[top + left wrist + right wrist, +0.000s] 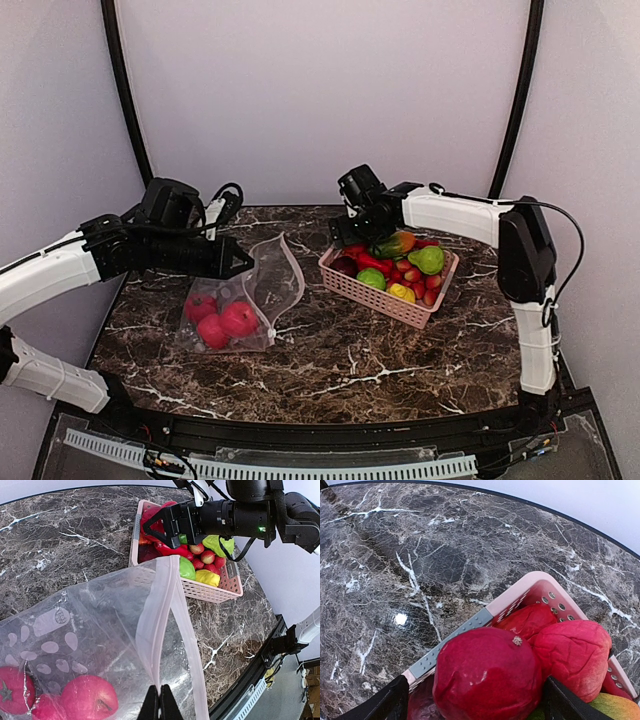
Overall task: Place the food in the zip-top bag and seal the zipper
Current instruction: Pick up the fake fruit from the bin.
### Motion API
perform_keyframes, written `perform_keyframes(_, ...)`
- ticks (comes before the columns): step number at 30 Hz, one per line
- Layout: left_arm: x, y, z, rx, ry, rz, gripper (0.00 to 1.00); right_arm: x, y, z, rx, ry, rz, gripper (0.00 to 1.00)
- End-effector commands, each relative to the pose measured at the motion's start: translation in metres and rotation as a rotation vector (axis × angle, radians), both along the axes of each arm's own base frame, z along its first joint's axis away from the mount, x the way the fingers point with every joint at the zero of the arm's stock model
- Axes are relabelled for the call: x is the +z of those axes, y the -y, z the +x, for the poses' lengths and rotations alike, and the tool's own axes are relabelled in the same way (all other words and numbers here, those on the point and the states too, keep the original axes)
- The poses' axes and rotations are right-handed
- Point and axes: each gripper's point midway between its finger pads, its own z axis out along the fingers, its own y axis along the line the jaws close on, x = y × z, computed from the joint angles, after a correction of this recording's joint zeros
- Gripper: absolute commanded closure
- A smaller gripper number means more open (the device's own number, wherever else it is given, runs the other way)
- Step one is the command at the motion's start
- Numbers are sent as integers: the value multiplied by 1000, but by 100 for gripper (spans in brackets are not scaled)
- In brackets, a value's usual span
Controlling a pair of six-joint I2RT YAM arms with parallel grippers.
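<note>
The clear dotted zip-top bag (pixel 262 290) lies left of centre with its mouth held up and open. My left gripper (pixel 240 262) is shut on the pale pink zipper (pixel 159 630) at the mouth edge, fingertips pinched together (pixel 160 700). Three red fruits (pixel 225 318) rest inside the bag, two apple-like ones (pixel 87 697) close below the wrist. My right gripper (pixel 347 238) hovers at the basket's far left corner, open, fingers either side of a large red fruit (pixel 485 675). A gap shows at its left finger (pixel 392 702).
The pink lattice basket (pixel 390 295) stands right of centre, holding more red fruits (pixel 572 655), green and yellow pieces (pixel 428 260) and small strawberries (pixel 207 556). Dark marble tabletop (pixel 350 370) lies between bag and basket. Curved white walls rise behind.
</note>
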Motion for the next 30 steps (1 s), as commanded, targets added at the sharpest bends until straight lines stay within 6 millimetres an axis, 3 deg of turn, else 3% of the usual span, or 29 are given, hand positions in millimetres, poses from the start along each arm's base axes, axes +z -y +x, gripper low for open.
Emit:
perform_keyframes(1, 1, -2, -5, -3, -2, -11, 99, -1, 6, 10, -26, 19, -35, 12)
perform_keyframes(13, 0, -1, -5, -8, -4, -12, 99, -2, 6, 12, -36, 21, -37, 28)
perform_keyframes(23, 1, -3, -6, -7, -2, -9, 99, 6, 5, 12, -35, 29, -16, 33)
perform_keyframes(27, 1, -3, -7, -7, -2, -10, 99, 22, 2, 6, -18, 39, 29, 33)
perform_keyframes(30, 1, -3, -6, -7, -1, -11, 99, 45, -2, -1, 18, 60, 88, 34)
